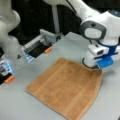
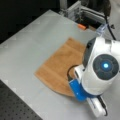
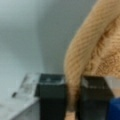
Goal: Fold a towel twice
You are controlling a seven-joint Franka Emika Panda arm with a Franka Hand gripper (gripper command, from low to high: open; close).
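On the grey table (image 1: 30, 107) in a front view, the towel (image 1: 65, 88) lies spread out with its right corner lifted by the gripper, orange-brown, with a woven band running along its near edge, and nothing about it looks folded yet. Over at its right corner the white arm (image 1: 100, 27) comes down from the top and bends so the wrist points straight at the cloth, with the gripper (image 1: 96, 68) sitting right on that corner next to a blue part. Far left there's a metal rail frame (image 1: 42, 42) with orange tabs (image 1: 47, 50) and a second white robot body (image 1: 8, 30), neither touching the towel. No writing or logos I can read anywhere. In a front view from the opposite side, the towel (image 2: 60, 67) sits mid-table and the arm's round joint cap with a glowing blue light (image 2: 106, 65) sits above the gripper, whose blue part shows at the towel's corner; you do get the dark perforated board (image 2: 15, 107) at the near left, which the first angle lacks. Wrist view is the only one that settles the grip: the two black fingers (image 3: 51, 100) are pinched narrow with a ridge of towel (image 3: 80, 55) squeezed between them, cloth bunching up to the right, bare table (image 3: 27, 37) on the left.
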